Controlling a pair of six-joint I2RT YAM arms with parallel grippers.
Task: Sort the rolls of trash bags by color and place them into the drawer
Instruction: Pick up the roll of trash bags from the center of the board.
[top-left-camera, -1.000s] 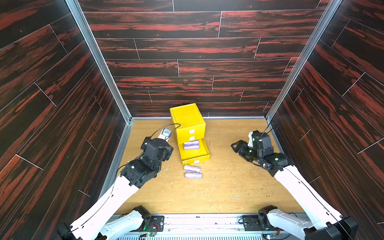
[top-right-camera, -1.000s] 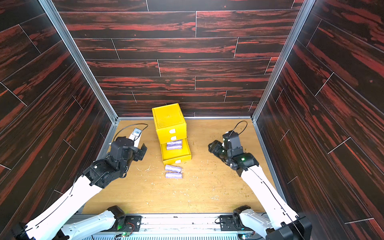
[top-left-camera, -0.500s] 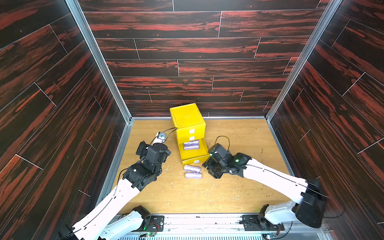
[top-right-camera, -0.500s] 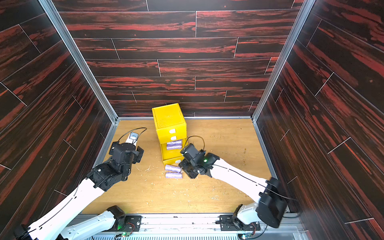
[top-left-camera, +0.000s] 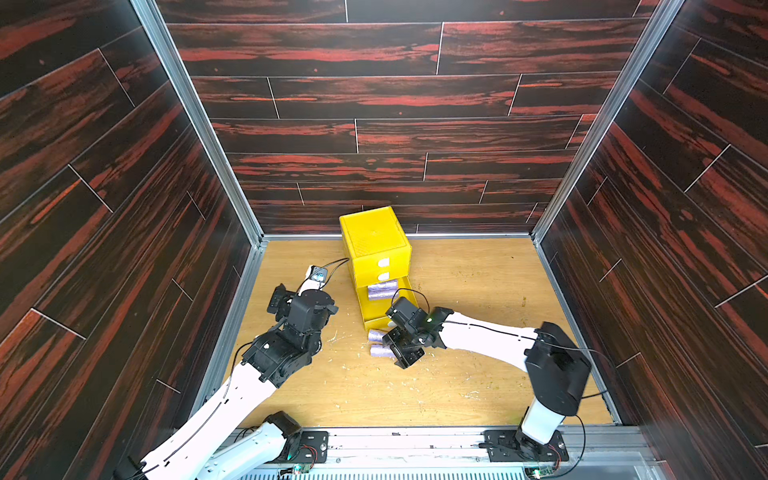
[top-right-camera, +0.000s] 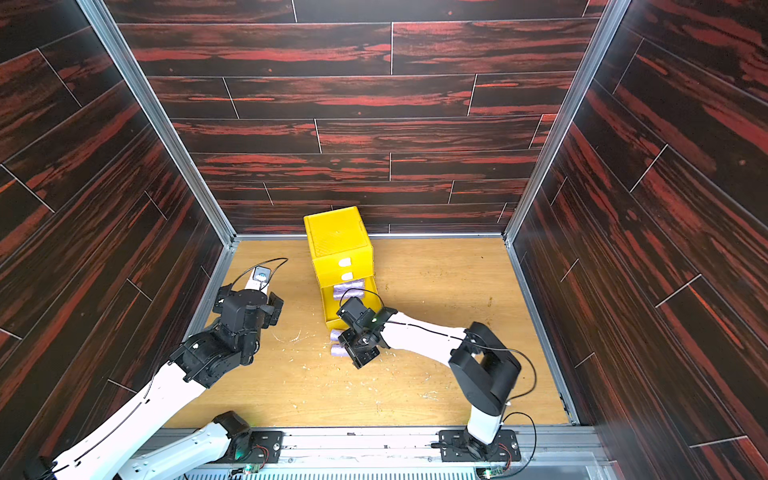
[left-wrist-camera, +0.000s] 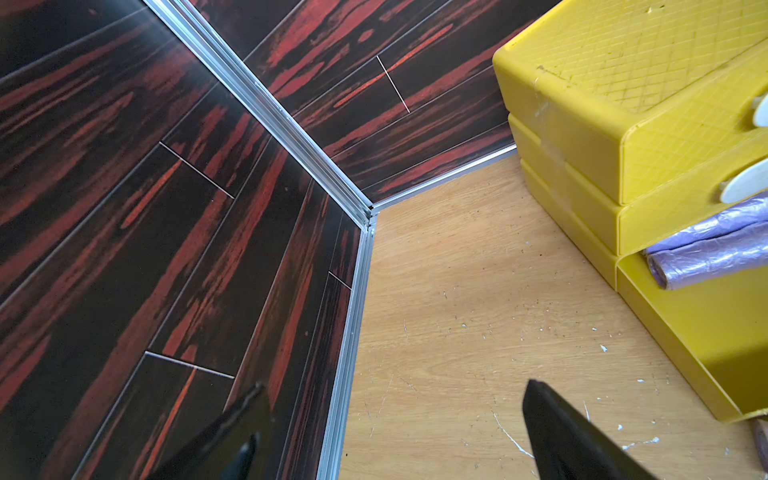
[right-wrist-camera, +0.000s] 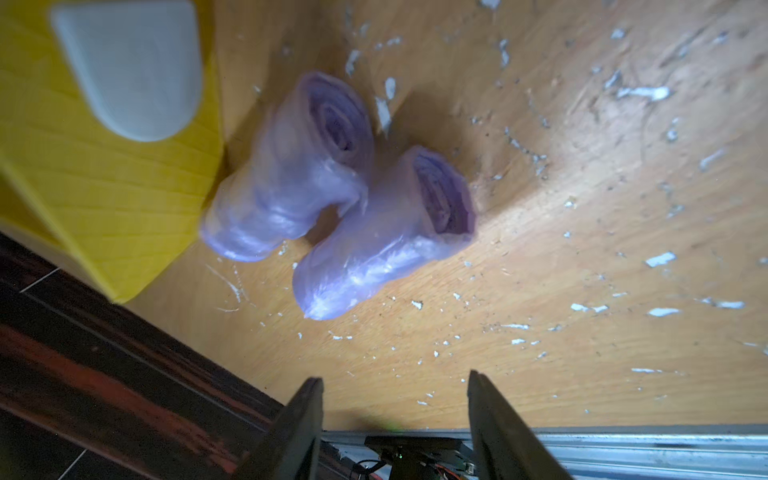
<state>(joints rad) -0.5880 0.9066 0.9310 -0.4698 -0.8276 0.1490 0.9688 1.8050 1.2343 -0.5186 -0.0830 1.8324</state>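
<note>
Two lavender rolls (right-wrist-camera: 291, 183) side by side, long axes along drawer (right-wrist-camera: 124, 187) front; right gripper (right-wrist-camera: 395, 376) half-open, left gripper (left-wrist-camera: 392, 386) wide.

No legible text, labels, brands or numbers in any view, yellow drawer (top-left-camera: 376, 245) plain, white tab (right-wrist-camera: 133, 66) blank, lavender rolls (right-wrist-camera: 291, 178) unprinted.

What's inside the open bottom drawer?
Two purple rolls lie side by side at the back of the drawer. The right arm covers its front corner, so anything there is hidden.
</note>
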